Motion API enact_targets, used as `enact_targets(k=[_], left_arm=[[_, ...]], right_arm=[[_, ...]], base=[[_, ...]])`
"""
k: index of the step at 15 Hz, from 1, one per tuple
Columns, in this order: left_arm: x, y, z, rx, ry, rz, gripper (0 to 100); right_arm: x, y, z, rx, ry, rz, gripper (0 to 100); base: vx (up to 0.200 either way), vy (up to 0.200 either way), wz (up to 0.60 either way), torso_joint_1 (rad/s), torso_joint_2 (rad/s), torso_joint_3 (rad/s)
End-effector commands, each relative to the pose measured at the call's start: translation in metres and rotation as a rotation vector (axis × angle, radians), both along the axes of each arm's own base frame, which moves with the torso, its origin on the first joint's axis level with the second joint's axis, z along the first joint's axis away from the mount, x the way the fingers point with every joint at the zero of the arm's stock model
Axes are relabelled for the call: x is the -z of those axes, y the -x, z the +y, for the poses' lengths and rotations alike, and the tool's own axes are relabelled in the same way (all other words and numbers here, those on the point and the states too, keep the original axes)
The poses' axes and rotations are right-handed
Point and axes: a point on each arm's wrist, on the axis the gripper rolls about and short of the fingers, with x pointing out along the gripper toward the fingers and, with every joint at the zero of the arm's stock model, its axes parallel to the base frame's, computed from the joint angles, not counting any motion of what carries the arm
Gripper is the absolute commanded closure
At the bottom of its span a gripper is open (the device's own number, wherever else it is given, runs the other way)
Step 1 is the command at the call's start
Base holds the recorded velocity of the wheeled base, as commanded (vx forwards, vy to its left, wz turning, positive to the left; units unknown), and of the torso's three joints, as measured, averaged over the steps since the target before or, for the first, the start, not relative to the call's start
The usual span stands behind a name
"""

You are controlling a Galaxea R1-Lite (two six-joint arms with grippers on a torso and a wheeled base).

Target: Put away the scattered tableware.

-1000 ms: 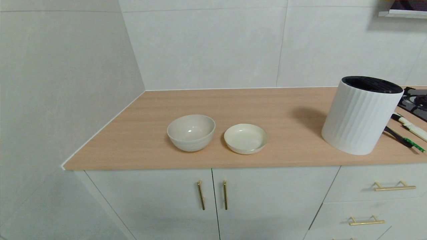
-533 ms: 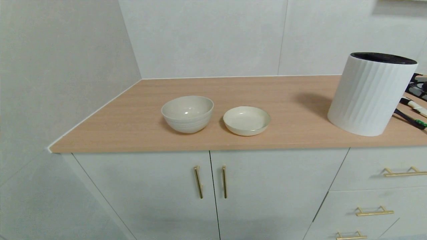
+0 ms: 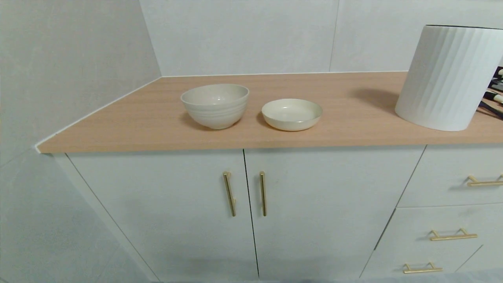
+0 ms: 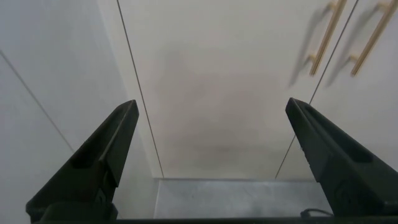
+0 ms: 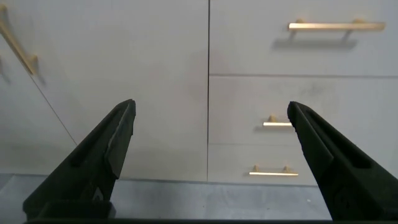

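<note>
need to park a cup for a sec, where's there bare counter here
Bare countertop runs from the left wall corner to the bowl, and again between the shallow dish and the white ribbed container. Bowl and dish sit close together. Past the container, utensils crowd the right edge.

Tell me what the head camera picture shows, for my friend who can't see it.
A deep cream bowl and a shallow cream dish sit side by side, not touching, on a wooden countertop. A tall white ribbed container stands farther to the right, and white cabinet doors with gold handles are below.
</note>
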Motion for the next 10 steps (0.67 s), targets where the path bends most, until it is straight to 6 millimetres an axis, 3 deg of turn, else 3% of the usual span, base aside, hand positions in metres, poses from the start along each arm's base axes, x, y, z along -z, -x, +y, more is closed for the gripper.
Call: enact_targets(k=[1,5,9,10], left_arm=[[0.0000,0.0000,0.0000,-0.001,0.000,0.000,0],[0.0000,0.0000,0.0000,-0.001,0.000,0.000,0],[-0.0001,0.0000,0.0000,-0.001,0.002,-0.001,0],[-0.0001,0.0000,0.0000,-0.001,0.002,-0.001,0]], right_arm=[[-0.0001,-0.0001,0.0000,-0.001,0.000,0.001,0],[-0.0001,-0.0001,0.0000,-0.001,0.000,0.001,0],[-0.0002,-0.0001,0.0000,-0.001,0.000,-0.001,0],[-0.0002,-0.0001,0.0000,-0.001,0.000,-0.001,0]], base=[[0.000,0.000,0.00,-0.115,0.46,0.344],[0.000,0.000,0.00,-0.062,0.31,0.226],[0.000,0.000,0.00,-0.005,0.03,0.027],[0.000,0.200,0.00,-0.002,0.01,0.017]])
